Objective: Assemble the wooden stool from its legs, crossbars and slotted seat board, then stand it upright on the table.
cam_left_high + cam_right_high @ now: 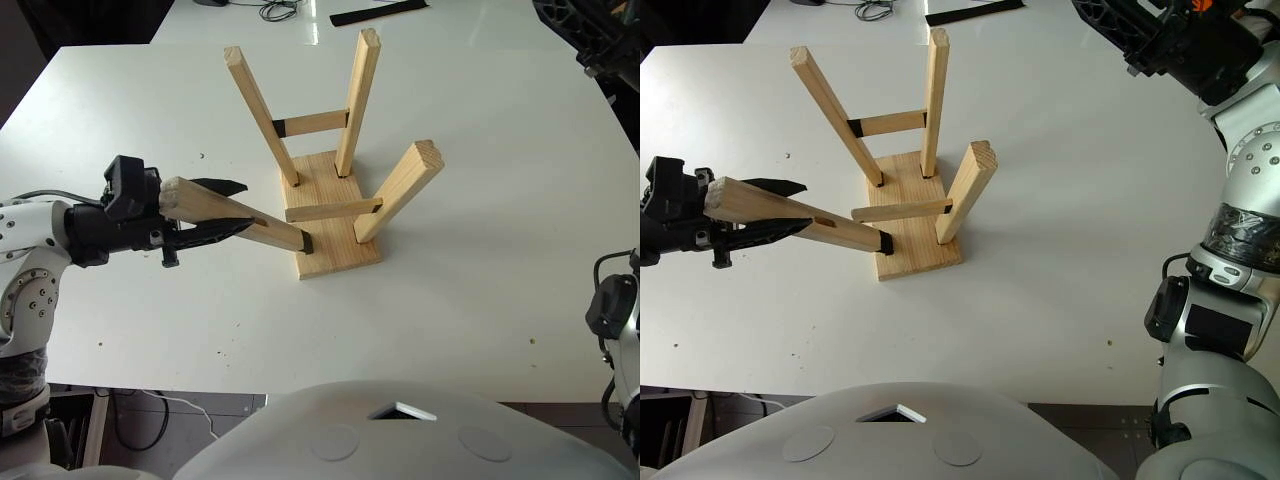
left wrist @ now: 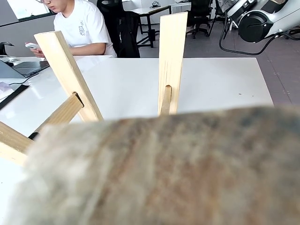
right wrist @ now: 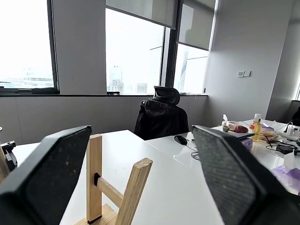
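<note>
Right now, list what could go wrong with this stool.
The tilted leg in the left gripper leans far out from the seat board, its hole apparently clear of the near crossbar; swinging it up could jam or dislodge that crossbar. The right gripper hangs open, away, so the unbraced board may slide.

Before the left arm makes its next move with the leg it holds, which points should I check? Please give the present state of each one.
1. Left gripper closed on the leg: ok.
2. Leg upright like the other three: not ok, it leans far outward from the seat board.
3. Near crossbar in the leg's slot: not ok, its free end is apart from the slot.
4. Far crossbar seated at both ends: ok.
5. Seat board flat on the table: ok.
6. Right gripper free to help: ok, open and holding nothing.
</note>
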`<control>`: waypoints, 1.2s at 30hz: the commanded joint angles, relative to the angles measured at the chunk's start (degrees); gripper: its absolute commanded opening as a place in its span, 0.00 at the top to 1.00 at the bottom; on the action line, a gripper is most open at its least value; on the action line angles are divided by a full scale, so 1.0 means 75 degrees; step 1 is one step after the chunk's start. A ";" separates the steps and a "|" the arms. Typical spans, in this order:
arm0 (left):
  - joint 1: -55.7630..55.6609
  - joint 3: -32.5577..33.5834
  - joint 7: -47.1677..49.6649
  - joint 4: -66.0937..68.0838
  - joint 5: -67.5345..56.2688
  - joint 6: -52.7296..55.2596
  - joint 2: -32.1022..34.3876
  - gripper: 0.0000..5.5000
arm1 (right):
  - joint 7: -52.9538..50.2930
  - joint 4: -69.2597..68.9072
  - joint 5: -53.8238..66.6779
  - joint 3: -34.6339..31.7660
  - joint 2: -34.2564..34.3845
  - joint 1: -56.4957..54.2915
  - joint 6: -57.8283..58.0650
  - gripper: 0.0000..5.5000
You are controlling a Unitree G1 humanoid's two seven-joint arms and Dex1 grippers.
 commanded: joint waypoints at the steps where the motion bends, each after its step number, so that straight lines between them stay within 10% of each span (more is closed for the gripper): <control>1: -0.0266 -0.0121 -0.0147 0.0150 0.0028 0.0246 0.0235 0.63 | -0.0347 -0.0481 0.0253 -0.0230 0.0094 0.0385 0.0112 0.28; 19: -0.2097 -0.1672 -0.0681 0.1303 0.1176 -0.0337 0.0245 0.63 | -0.1320 -0.1832 0.0780 -0.0260 0.0613 0.1409 0.0148 0.28; 36: -0.4314 -0.3863 -0.2731 0.3376 0.2038 -0.0540 0.0080 0.63 | -0.3692 -0.4753 0.0687 0.1621 0.2418 0.3447 -0.0056 0.28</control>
